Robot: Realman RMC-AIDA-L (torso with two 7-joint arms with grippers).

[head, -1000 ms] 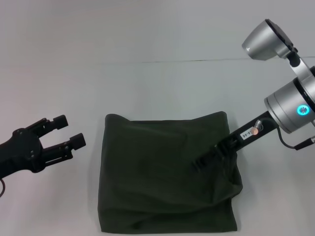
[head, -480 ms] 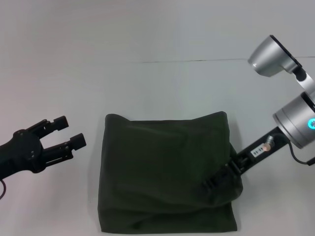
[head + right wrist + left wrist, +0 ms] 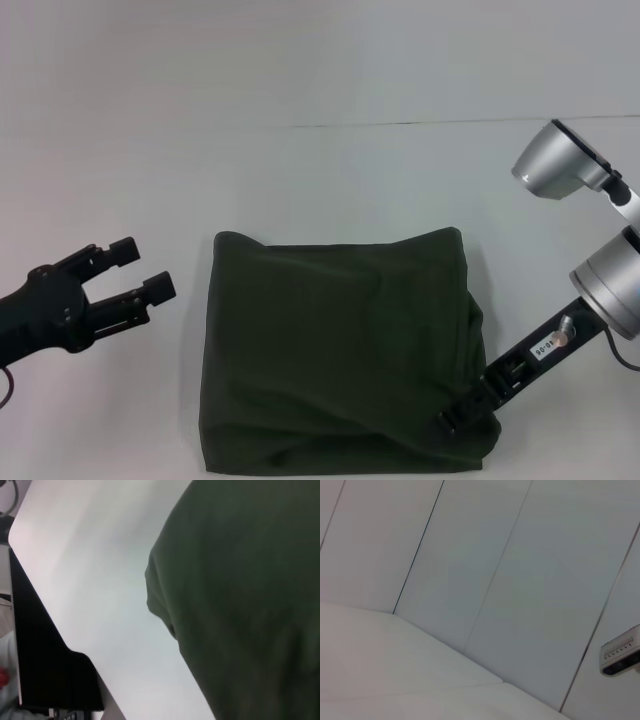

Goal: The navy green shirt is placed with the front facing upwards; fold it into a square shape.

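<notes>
The navy green shirt (image 3: 335,350) lies folded into a rough square at the near middle of the white table (image 3: 330,170); its lettering and neck are hidden. It also fills one side of the right wrist view (image 3: 250,595). My right gripper (image 3: 452,420) is at the shirt's near right corner, low on the cloth, part open at a bulging fold of it. My left gripper (image 3: 143,266) is open and empty, held to the left of the shirt and apart from it.
A thin dark seam (image 3: 400,124) runs across the table behind the shirt. The right wrist view shows the table's dark edge (image 3: 40,665). The left wrist view shows pale wall panels (image 3: 485,580), a pale surface below them and a small grey device.
My right gripper has moved from the shirt's right middle toward its near right corner, and the cloth fold there has shifted with it. The left arm has not moved.
</notes>
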